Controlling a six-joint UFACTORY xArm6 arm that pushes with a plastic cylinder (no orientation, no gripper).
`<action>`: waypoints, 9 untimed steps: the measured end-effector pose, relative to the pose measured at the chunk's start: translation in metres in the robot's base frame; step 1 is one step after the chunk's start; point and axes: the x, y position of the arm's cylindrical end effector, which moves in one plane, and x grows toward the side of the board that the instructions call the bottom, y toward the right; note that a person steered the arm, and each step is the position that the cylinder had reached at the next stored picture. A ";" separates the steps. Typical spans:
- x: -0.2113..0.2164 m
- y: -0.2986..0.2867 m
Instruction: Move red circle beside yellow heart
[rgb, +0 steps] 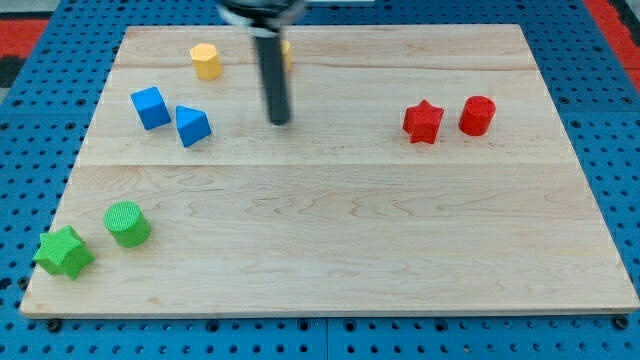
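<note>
my tip (280, 121) stood on the pale wooden surface (330, 250), well apart from the red plastic circle block (477, 115) at the view's right; no hand on this rig, so no jaw state to tell; yellow heart block (286, 52) mostly hidden behind the rod; red star block (423, 122) sat just left of the circle, so best approach from circle's right, steering above the star w/ steady push leftward.

Single view, high front angle, whole wooden board (330, 250) framed
</note>
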 end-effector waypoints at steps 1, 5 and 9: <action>0.070 0.063; -0.046 0.221; -0.045 0.184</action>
